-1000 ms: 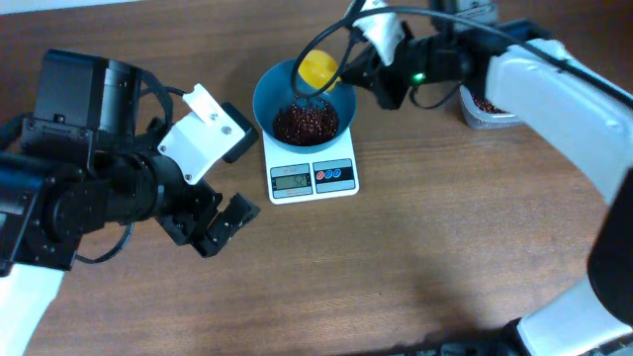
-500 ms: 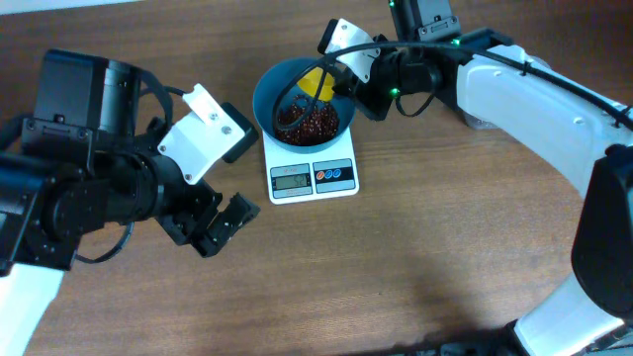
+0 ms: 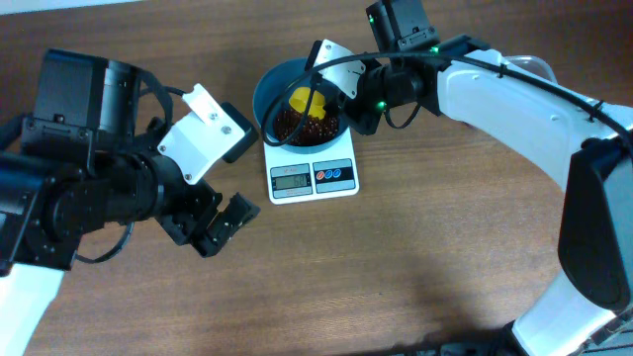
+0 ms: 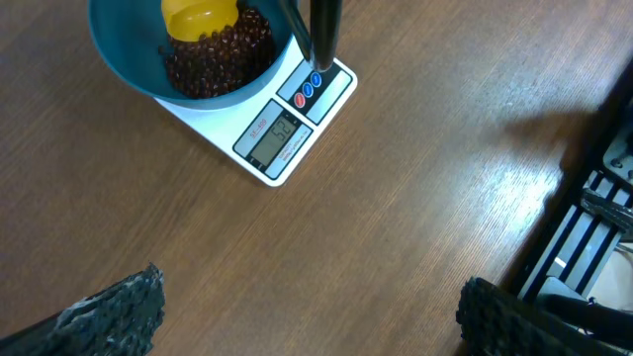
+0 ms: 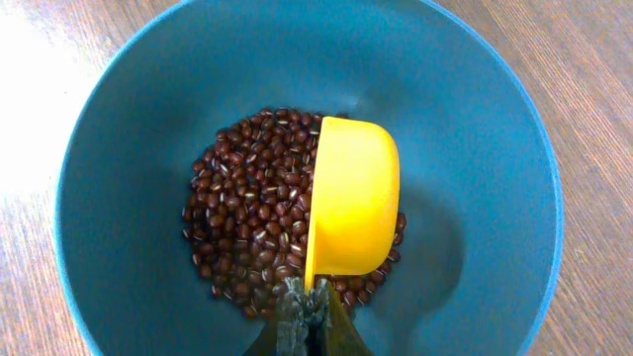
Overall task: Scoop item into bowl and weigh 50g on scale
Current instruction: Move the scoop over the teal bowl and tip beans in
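The blue bowl (image 3: 261, 99) stands on the white scale (image 3: 313, 178), and a heap of dark red-brown beans (image 3: 302, 127) lies in its bottom. My right gripper (image 3: 324, 94) is shut on the handle of a yellow scoop (image 3: 303, 99), which hangs on its side over the beans inside the bowl. The right wrist view shows the scoop (image 5: 351, 198) turned on edge above the beans (image 5: 247, 218), with the gripper (image 5: 309, 316) pinching its handle. My left gripper (image 3: 220, 225) stands open high over bare table, left of the scale. The scale's display (image 4: 280, 135) is lit.
The rim of a clear tub (image 3: 532, 65) peeks out behind my right arm at the back right. In the left wrist view, a black frame (image 4: 593, 208) runs along the table's edge on the right.
My right gripper has carried the yellow scoop leftward and down into the bowl, tipping it over the beans. The left arm has not moved.
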`<state>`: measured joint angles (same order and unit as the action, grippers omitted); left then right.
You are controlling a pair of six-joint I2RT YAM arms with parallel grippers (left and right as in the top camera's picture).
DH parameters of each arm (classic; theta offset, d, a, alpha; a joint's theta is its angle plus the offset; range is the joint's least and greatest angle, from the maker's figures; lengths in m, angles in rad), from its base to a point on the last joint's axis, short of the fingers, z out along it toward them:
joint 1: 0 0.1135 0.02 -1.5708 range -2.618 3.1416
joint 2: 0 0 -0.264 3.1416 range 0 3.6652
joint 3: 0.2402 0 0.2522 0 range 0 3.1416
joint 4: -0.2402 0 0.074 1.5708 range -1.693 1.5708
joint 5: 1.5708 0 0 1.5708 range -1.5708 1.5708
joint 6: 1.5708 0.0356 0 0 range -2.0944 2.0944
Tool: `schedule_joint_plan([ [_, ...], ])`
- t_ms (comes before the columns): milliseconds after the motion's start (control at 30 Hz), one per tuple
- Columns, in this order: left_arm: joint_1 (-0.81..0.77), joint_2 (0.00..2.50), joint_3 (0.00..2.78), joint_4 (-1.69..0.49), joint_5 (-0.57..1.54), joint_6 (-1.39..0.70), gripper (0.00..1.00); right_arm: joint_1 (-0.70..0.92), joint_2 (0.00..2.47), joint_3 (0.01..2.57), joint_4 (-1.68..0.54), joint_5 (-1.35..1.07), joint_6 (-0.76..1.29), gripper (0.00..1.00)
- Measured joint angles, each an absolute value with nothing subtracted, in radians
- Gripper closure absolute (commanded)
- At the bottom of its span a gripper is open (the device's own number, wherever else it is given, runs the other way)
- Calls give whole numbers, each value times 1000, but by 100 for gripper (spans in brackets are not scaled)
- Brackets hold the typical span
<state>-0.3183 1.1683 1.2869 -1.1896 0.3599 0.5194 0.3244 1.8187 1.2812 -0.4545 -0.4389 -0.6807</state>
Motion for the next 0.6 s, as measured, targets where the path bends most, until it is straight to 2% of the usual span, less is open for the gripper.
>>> schedule_joint_plan([
  [600,-318,1168,1287,-1190,360,519,2,324,1819,1281,-467,-532,-533,96],
])
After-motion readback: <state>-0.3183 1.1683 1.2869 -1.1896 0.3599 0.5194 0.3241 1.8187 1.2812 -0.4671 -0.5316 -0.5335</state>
